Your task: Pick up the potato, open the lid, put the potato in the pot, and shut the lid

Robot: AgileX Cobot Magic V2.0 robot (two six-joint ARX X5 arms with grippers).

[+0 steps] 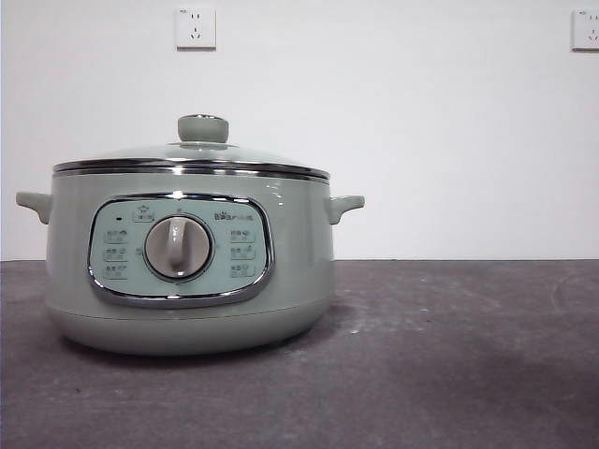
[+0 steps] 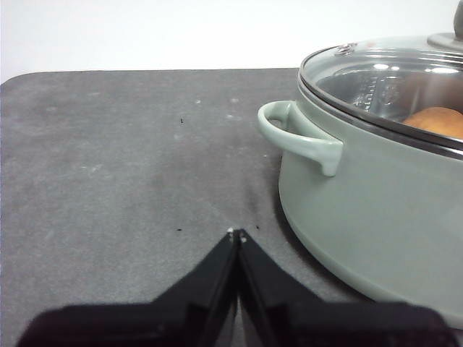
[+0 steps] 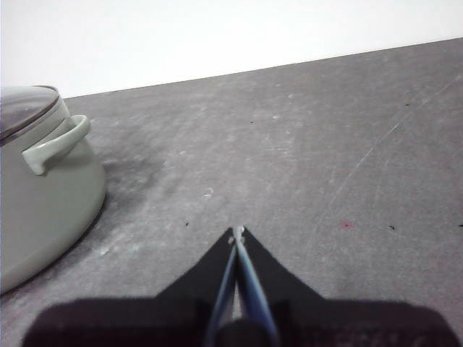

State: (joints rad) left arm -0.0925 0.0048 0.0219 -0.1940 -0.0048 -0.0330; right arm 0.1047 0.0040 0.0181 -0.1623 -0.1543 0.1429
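Front view: sage-green pot (image 1: 187, 271) stands on the dark counter (image 1: 449, 365), glass lid (image 1: 192, 159) seated on its rim, green knob (image 1: 203, 128) on top, dial (image 1: 178, 247) centred in the chrome-framed panel. Two wall sockets (image 1: 195, 27) on the white wall behind. Left wrist view: potato (image 2: 438, 121) lies inside the pot, seen through the lid. Left tool (image 2: 236, 235) pinched to a point, empty, over bare counter near one side handle (image 2: 296, 135). Right tool (image 3: 236, 233) likewise closed and empty, well apart from the pot.
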